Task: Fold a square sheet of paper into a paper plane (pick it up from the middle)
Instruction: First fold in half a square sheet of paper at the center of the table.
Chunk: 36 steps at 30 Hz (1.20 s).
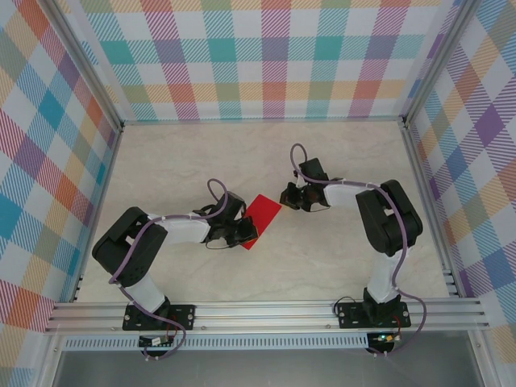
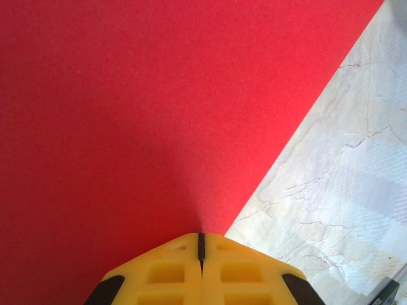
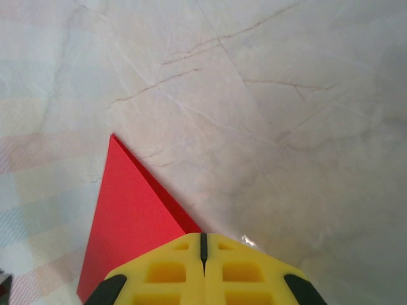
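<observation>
Both claws, the left claw [image 2: 201, 244] and the right claw [image 3: 203, 244], are shut and empty. The thin red oblong sheet of paper [image 1: 263, 214] lies between them on the pale desk [image 1: 339, 161]. I think pressing the folded paper comes next, so the claws must stay shut.

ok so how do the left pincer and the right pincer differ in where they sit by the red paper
The left pincer points across the red paper, with red ahead of its tips; the right pincer points at bare table, the paper off to one side. From above, the left pincer overlaps the sheet's near-left end, while the right pincer sits just off its far-right corner. Both are shut, with yellow tips.
</observation>
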Available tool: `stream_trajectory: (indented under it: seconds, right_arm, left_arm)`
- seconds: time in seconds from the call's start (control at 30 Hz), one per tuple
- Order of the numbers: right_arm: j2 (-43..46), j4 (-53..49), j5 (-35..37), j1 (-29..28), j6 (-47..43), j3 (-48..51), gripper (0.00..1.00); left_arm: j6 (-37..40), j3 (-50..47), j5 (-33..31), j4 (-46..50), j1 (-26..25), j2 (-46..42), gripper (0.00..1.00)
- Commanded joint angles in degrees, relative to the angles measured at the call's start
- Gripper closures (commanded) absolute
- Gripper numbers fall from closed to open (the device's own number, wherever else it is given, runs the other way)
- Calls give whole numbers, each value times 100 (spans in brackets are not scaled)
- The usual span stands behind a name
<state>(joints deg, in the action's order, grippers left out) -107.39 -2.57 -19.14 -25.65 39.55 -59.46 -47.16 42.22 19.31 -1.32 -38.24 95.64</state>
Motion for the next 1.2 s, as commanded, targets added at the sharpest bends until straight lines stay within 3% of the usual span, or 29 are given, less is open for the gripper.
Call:
stream_trajectory:
  seconds: [0.0,0.13,0.4,0.67,1.17]
  right_arm:
    - [350,293,-559,-230,-92,262,100]
    - [156,718,-1021,-607,236,452,100]
    - [-314,417,-820,-700,254,320,100]
    - [-444,-313,-530,-696,-8,104,100]
    - [-703,-581,-430,-696,-50,-24,100]
  left_arm:
    - [9,-223,-172,580,-78,273,100]
    - [7,-199,-207,567,-78,248,100]
    - [99,-49,-185,551,-78,108,100]
    - [128,309,442,-678,-4,153,100]
    - [526,558,72,-66,27,764,100]
